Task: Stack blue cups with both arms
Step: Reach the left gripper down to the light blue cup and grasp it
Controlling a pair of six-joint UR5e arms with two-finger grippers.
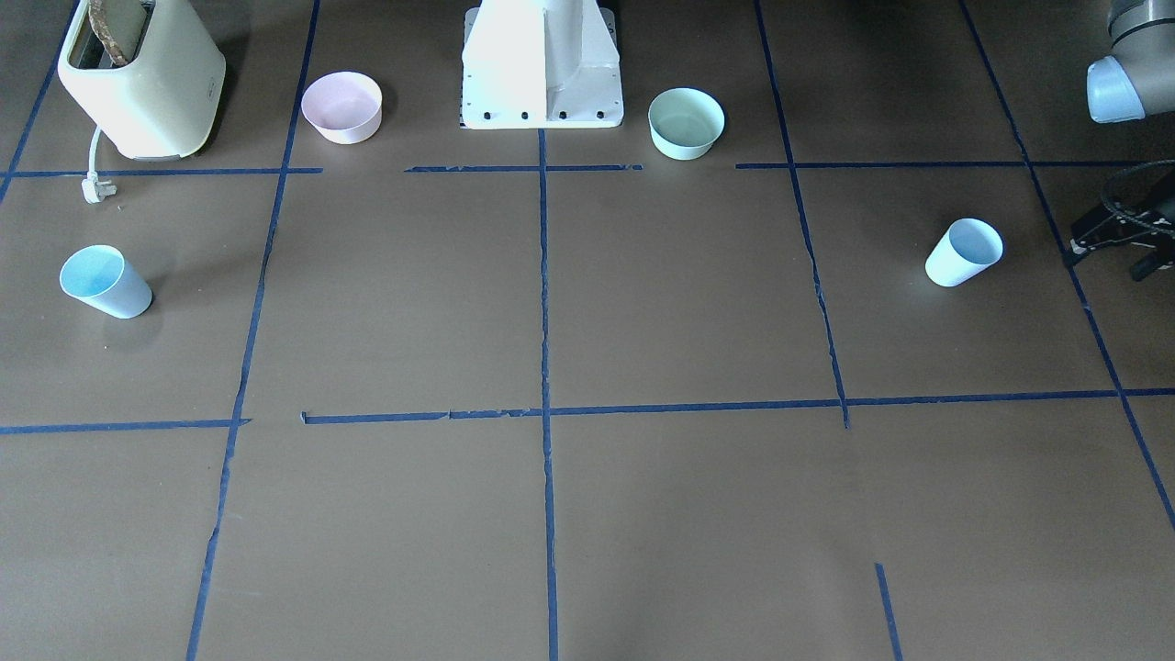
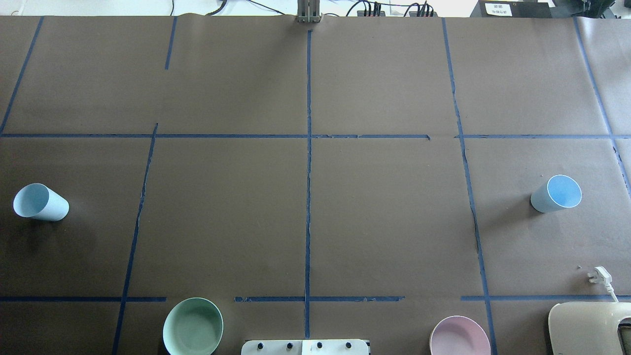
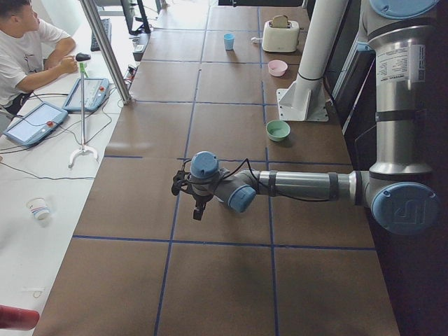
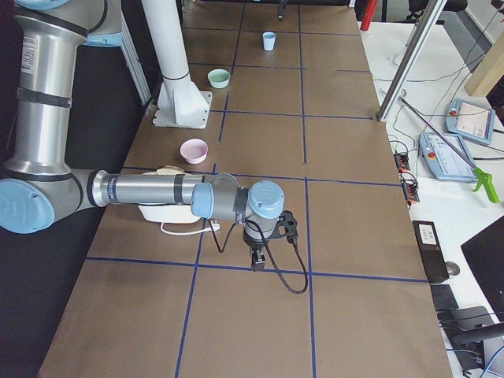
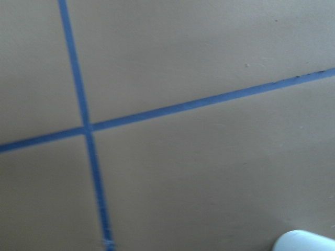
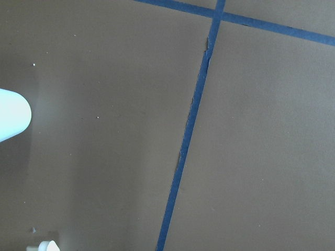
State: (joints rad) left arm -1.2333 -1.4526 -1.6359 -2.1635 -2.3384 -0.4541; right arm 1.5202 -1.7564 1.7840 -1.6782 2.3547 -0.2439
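Two pale blue cups stand upright and far apart on the brown table. One cup point(image 2: 40, 202) point(image 1: 964, 252) point(image 4: 269, 41) is on my left side. The other cup point(image 2: 556, 194) point(image 1: 106, 282) point(image 3: 229, 42) is on my right side. My left gripper point(image 3: 199, 208) hangs low over the table near the left cup, and only its black edge point(image 1: 1124, 234) shows in the front view. My right gripper point(image 4: 257, 260) hangs near the right cup. Both grippers are open. A cup edge shows in the left wrist view point(image 5: 306, 241) and the right wrist view point(image 6: 11, 115).
A mint-green bowl point(image 2: 192, 326) and a pink bowl point(image 2: 459, 337) flank the white pedestal point(image 1: 542, 64). A cream toaster point(image 1: 138, 78) with its plug point(image 2: 599, 275) stands on my right. An operator point(image 3: 28, 49) sits beyond the far edge.
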